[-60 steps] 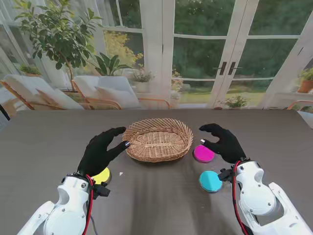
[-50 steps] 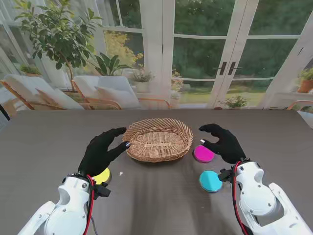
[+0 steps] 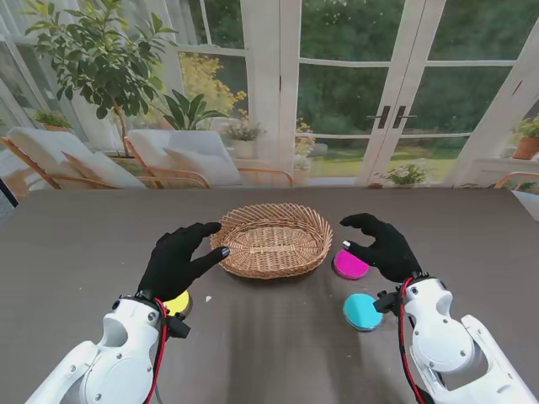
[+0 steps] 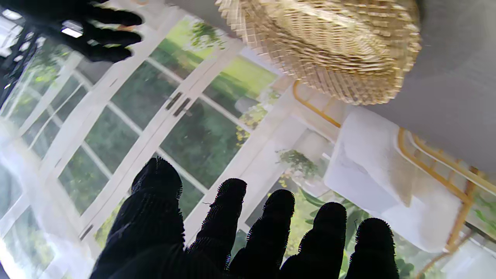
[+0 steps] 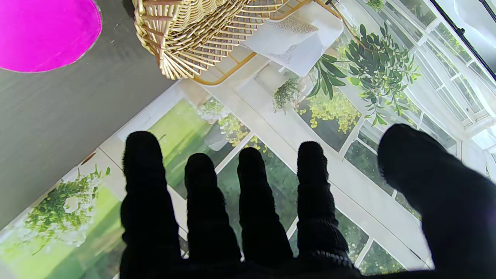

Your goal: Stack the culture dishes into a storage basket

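Observation:
A round wicker basket (image 3: 271,239) stands in the middle of the dark table, with nothing visible inside it. My left hand (image 3: 177,258), in a black glove, hovers open just left of the basket. A yellow dish (image 3: 177,302) lies nearer to me, partly hidden under that wrist. To the right of the basket my right hand (image 3: 383,245) is open above a magenta dish (image 3: 349,264). A cyan dish (image 3: 362,310) lies nearer to me beside the right wrist. The basket (image 4: 329,46) and the spread fingers (image 4: 232,217) show in the left wrist view; the magenta dish (image 5: 42,33) shows in the right wrist view.
The dark table (image 3: 76,244) runs wide on both sides. A tiny white speck (image 3: 209,298) lies near the yellow dish. Chairs, plants and glass doors stand beyond the far edge.
My left hand has shifted slightly nearer to me and toward the basket rim. The right hand and the dishes have barely moved.

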You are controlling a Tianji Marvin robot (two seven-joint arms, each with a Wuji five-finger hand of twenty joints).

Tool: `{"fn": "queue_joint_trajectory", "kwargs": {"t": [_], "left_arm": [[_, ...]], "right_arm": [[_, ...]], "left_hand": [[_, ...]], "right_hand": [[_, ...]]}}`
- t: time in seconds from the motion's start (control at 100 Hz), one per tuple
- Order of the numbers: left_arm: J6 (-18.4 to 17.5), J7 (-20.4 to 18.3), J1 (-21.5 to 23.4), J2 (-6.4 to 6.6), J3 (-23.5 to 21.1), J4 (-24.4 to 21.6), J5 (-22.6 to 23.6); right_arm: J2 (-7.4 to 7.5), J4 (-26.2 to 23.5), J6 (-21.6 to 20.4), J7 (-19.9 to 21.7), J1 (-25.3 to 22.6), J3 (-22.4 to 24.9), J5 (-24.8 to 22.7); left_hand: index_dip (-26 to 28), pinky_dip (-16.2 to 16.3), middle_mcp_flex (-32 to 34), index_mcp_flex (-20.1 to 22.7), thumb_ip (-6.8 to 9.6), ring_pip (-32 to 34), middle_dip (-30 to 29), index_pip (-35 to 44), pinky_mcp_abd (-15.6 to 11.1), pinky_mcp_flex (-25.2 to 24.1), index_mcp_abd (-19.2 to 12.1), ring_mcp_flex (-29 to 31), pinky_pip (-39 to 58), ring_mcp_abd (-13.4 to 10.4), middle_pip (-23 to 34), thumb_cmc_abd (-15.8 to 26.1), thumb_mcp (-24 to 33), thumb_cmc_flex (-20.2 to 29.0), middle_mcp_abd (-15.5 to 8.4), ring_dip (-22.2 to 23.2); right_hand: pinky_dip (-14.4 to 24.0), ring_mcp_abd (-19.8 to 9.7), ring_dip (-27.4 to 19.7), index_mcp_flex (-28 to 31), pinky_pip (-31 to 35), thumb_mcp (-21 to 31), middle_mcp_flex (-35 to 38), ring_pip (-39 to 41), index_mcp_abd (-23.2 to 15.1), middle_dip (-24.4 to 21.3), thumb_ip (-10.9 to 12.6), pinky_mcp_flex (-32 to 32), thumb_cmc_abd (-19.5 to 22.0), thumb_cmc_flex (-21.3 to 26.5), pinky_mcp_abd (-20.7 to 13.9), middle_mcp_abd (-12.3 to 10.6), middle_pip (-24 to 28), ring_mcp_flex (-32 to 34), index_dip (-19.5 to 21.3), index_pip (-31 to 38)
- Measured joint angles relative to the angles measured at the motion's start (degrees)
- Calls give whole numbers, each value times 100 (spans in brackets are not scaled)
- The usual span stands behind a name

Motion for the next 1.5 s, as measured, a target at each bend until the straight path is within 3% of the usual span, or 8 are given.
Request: {"fn": "queue_joint_trajectory", "kwargs": {"t": [0.12, 0.22, 0.38, 0.45, 0.56, 0.72, 1.02, 1.5], "left_arm": [[429, -576, 173, 61, -191, -227, 1029], [497, -1001, 396, 145, -470, -388, 1136], [642, -1329, 586, 261, -723, -432, 1838], [628, -1435, 608, 278, -834, -407, 2083], [625, -2034, 584, 337, -987, -401, 2251], [555, -2419, 430, 424, -1005, -223, 2656], [470, -3149, 83, 532, -934, 116, 2785], [494, -3801, -140, 620, -876, 519, 2648]], "right_arm": [[0, 0, -43, 55, -9, 26, 13], [-1, -67, -87, 94, -80, 116, 34], [15, -267, -112, 155, -238, 210, 92], [21, -273, -119, 164, -246, 209, 106], [24, -278, -118, 166, -247, 197, 130], [27, -291, -98, 195, -248, 176, 159], [30, -295, -96, 214, -247, 139, 176], [37, -277, -78, 269, -223, 109, 194]], "left_hand": [[-3, 0, -208, -194, 0, -1, 0, -39, -4, 82, -89, 5, 11, -64, -1, -147, 2, -107, -121, 0], [-10, 334, -374, -359, 4, 146, 0, -78, -11, 296, -146, 50, 328, -98, -52, -244, 5, -242, -224, 147], [-22, 2400, -473, -573, 4, 1189, 0, -144, -187, 600, -207, 520, 2620, -212, -49, -610, 1, -305, -428, 1482], [-34, 2824, -593, -660, 1, 2016, -6, -149, -424, 600, -215, 652, 4495, -337, -57, -662, -2, -428, -509, 2422], [-61, 2888, -593, -708, 1, 3465, -6, -167, -680, 931, -233, 804, 6416, -556, -56, -849, 6, -570, -627, 3444], [-82, 3336, -699, -787, 1, 4628, -4, -206, -950, 1530, -378, 809, 7306, -816, -65, -908, -10, -776, -679, 4153], [9, 4189, -896, -1145, 1, 4946, 88, -269, -1209, 1655, -863, 737, 7500, -881, -54, -982, 3, -980, -745, 4705], [39, 4258, -1046, -1507, 1, 4999, 138, -375, -1210, 1756, -1106, 787, 7500, -886, -57, -982, 4, -989, -745, 4725]], "right_hand": [[0, 0, 0, 0, -1, 0, 0, 1, 0, 0, 0, 0, 0, 0, 0, 0, 0, 0, 0, 0], [0, 0, 0, 1, -1, 0, 0, 1, 0, 0, 0, 0, 0, 0, 0, 0, 0, 0, 0, 0], [0, 0, 0, 2, -3, 0, 0, 1, 0, 0, 0, 0, 0, 0, 0, 0, 0, 0, 0, 0], [0, 0, 0, 6, -3, 0, 0, 1, 0, 0, 0, 0, 0, 0, 0, 0, 0, 0, 0, 0], [2, 0, 0, 12, -25, 0, 0, 2, 0, 0, 0, 0, 0, 0, 0, 0, 0, 0, 0, 0], [8, 0, 0, 12, -38, 0, 0, 2, 0, 0, 0, 0, 0, 0, 0, 0, 0, 0, 0, 0], [146, 0, 0, 12, -42, 0, 0, 2, 0, 0, 0, 0, 0, 0, 0, 0, 0, 1, 0, 0], [146, 0, 0, 13, -44, 0, 0, 2, -1, 0, 0, 0, 0, 0, 0, 15, 0, 1, 0, 0]]}}
